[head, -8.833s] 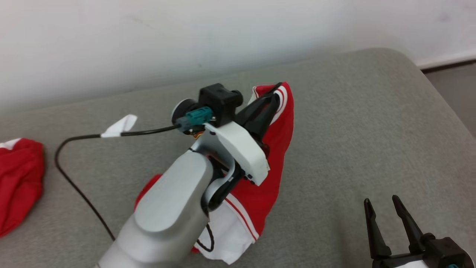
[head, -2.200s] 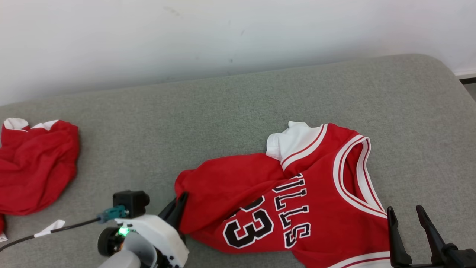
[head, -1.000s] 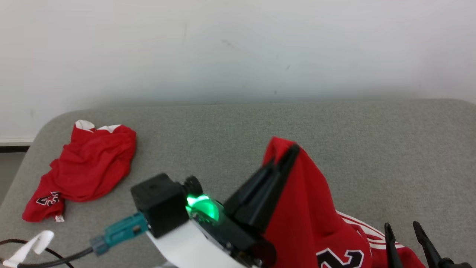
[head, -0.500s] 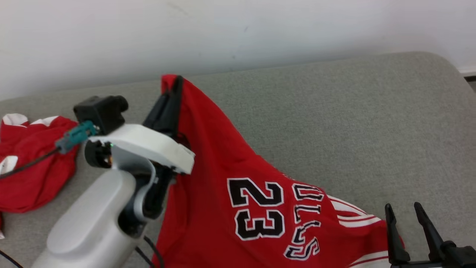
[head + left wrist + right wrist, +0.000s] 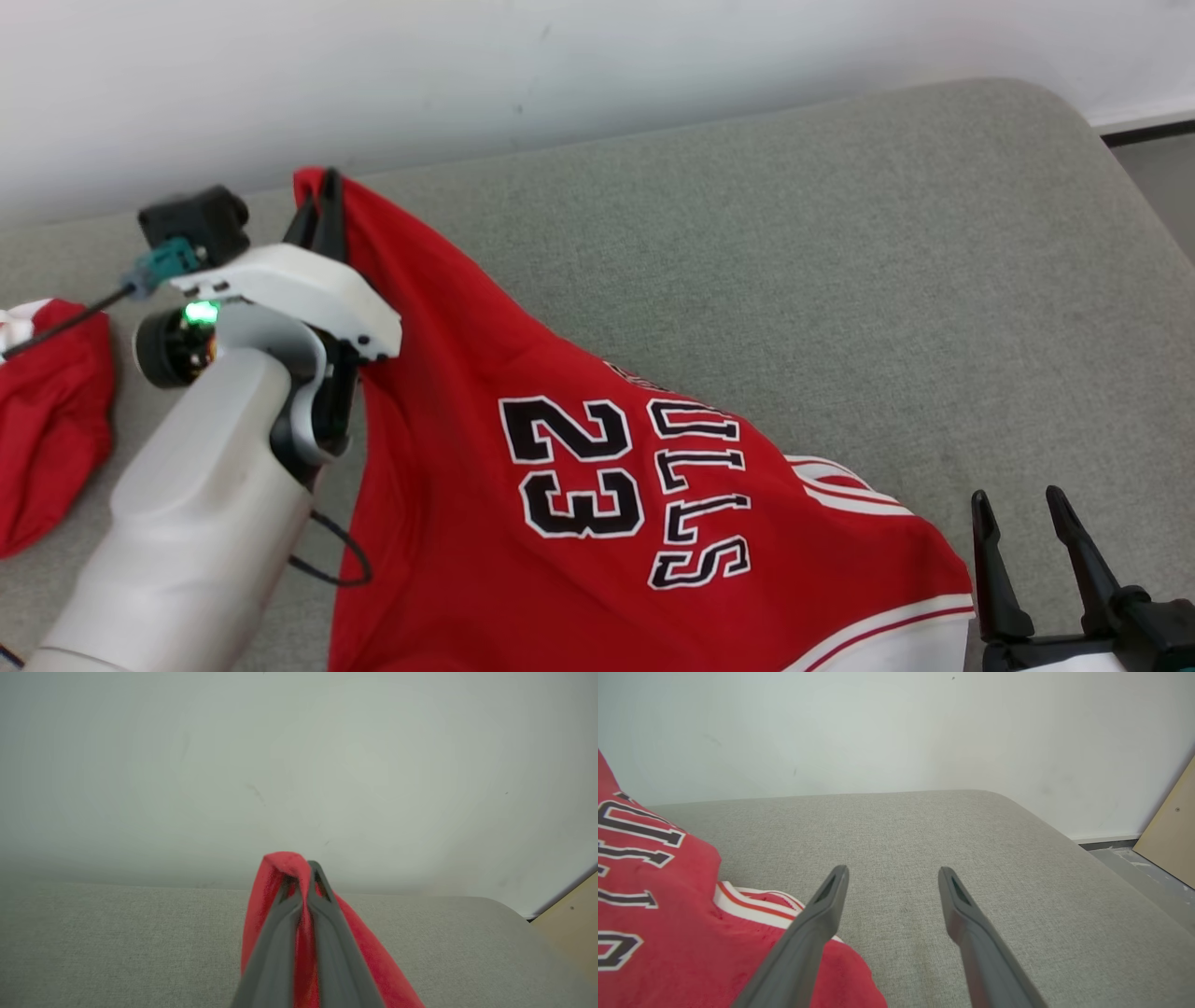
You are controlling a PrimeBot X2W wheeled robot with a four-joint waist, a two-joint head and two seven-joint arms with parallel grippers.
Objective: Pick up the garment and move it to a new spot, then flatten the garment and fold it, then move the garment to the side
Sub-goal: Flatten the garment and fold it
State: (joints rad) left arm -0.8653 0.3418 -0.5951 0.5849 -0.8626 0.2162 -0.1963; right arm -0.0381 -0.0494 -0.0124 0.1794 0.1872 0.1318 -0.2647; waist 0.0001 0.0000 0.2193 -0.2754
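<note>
Upper left of head view: left gripper (image 5: 320, 191), pinched shut on a top edge of the garment (image 5: 579, 485), held up above the grey cushion (image 5: 794, 215). In left wrist view, a thin fold of red cloth between the two fingers, poking just past the tips.

Lower right of head view: right gripper (image 5: 1018, 509), spread wide, holding nothing, just beside the white-trimmed hem.

Hanging as a slanted red sheet from upper left down to lower centre and lower right, number and lettering toward the camera. Lower end resting on the cushion near the right gripper. Bottom edge cut off by the frame.

Risks, as judged:
- Slipping out of the pinch. Cause: shallow bite on one thin fold, weight of the cloth pulling down and right.
- Dragging and bunching on the way to a new spot. Cause: single hold point, trailing end rubbing on the cushion fabric. Harder flattening after.
- Snagging on the black cable (image 5: 327, 560) looped beside the left forearm, close against the hanging cloth.
- Landing too near the second red garment (image 5: 47, 439) at the far left edge, and mixing the two.
- Catching the hem on the open right fingers if swung that way.
</note>
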